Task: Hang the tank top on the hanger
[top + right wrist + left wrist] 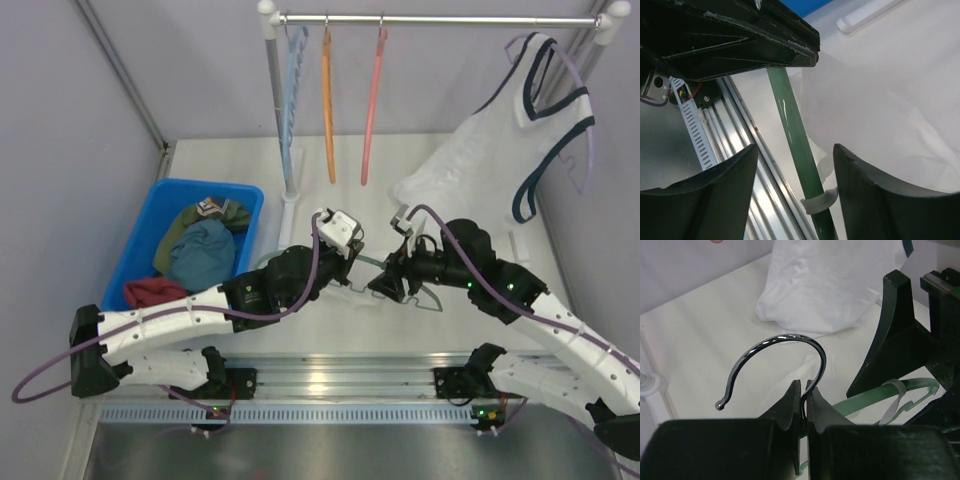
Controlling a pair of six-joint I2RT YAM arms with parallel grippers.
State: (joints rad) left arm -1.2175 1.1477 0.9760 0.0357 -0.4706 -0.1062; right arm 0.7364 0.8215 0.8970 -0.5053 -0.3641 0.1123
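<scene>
Sage-green hanger (785,100), steadied for dressing: left gripper (802,390) clamps its metal hook (785,338); right gripper (795,147) straddles its arm, jaws open.

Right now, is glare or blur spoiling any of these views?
Top view: evenly lit, soft shadows, one bright glare patch on the metal rail. Left wrist view: sharp, with white glints along the chrome hook. Right wrist view: hanger sharp, the right pincer black, slightly soft at its edges.

Thin sage-green hanger (795,130), chrome hook (785,340) upward; navy-trimmed white tank top (830,285) hanging just beyond.
</scene>
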